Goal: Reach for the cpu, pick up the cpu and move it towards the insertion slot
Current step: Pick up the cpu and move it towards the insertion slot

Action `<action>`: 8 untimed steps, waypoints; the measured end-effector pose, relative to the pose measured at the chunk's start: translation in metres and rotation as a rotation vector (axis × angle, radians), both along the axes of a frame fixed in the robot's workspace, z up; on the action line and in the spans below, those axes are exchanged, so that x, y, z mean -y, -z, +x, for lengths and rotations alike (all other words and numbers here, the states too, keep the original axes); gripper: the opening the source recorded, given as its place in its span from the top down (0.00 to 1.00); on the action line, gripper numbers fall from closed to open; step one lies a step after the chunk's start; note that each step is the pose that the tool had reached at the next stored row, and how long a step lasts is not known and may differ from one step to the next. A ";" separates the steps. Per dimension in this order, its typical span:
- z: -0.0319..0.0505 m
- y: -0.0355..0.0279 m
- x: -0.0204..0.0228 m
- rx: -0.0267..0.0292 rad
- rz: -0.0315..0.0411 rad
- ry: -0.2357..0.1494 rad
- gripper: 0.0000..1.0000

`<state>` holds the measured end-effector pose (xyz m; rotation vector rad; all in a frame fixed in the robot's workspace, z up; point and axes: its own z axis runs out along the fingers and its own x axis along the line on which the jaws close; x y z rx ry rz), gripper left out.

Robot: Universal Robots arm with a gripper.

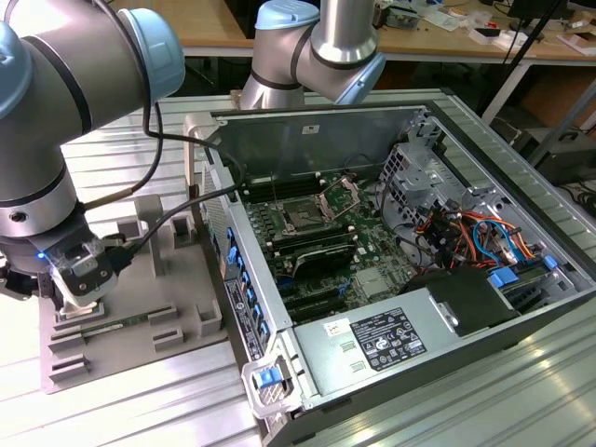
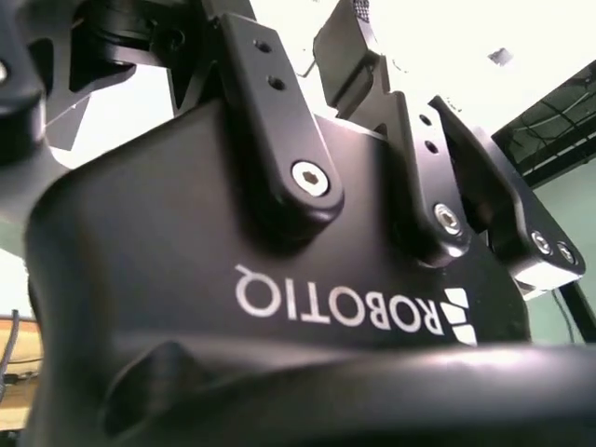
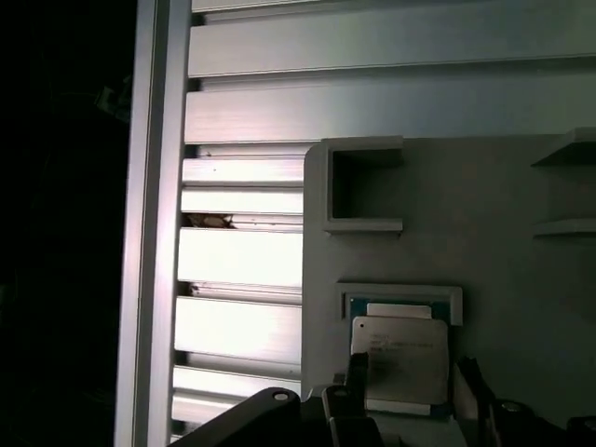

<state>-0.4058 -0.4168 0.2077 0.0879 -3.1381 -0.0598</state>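
Note:
The cpu (image 3: 400,358), a small silvery-white square chip with a green rim, lies in a shallow pocket of the grey plastic tray (image 3: 507,251). My gripper (image 3: 410,396) is right at it, low over the tray, with dark gripper parts on two opposite sides of the chip. In the exterior view the gripper (image 1: 82,296) is down on the tray (image 1: 154,279) at the exterior view's left. The insertion slot (image 1: 301,220) is the dark square socket with its metal frame hinged up, on the green board inside the open computer case.
The open case (image 1: 391,251) lies to the exterior view's right of the tray, with its metal side wall (image 1: 237,279) between them. A long green memory stick (image 1: 112,323) lies in the tray. Cables, a drive cage and a power supply (image 1: 382,340) fill the case. A ribbed aluminium table (image 3: 242,251) lies under everything.

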 end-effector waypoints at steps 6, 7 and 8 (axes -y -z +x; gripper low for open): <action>0.0000 0.0002 0.0000 0.0001 0.0001 -0.004 0.52; 0.0001 0.0002 0.0000 0.0001 0.0001 -0.004 0.51; 0.0001 0.0002 0.0000 0.0000 0.0001 -0.004 0.51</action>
